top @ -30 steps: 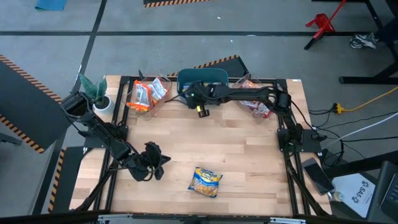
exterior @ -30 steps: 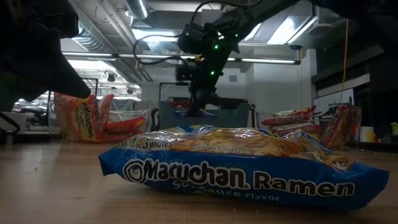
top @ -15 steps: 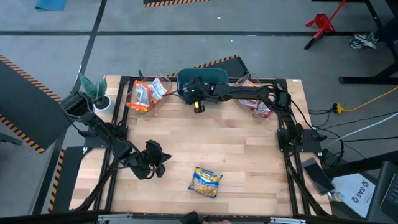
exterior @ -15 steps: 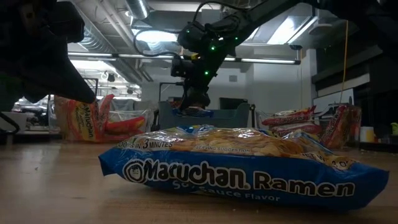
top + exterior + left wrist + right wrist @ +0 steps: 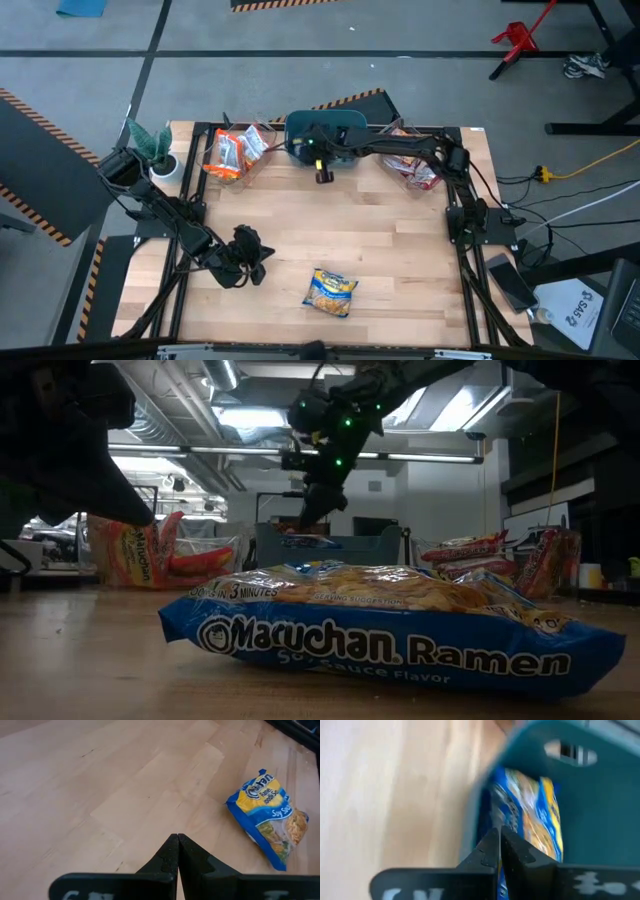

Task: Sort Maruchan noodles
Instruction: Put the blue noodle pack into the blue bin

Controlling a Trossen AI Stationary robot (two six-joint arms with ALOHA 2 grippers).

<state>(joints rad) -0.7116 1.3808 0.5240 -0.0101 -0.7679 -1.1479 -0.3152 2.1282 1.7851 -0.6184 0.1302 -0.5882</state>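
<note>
One blue and yellow Maruchan packet lies flat on the wooden table near its near edge, seen close up in the low view and ahead of my left gripper in the left wrist view. My left gripper is shut and hovers over bare wood to the packet's left. My right gripper is shut and hangs above the near wall of the teal bin, clear of it. A second blue packet lies inside the bin, its edge showing at the rim.
A clear container with orange packets stands left of the bin, and a clear container with red packets stands to its right, both along the far edge. A small potted plant sits at the far left corner. Bare wood lies mid-table.
My right gripper has risen above the teal bin's near wall and shifted slightly over it. The packet on the table and my left arm have kept still.
</note>
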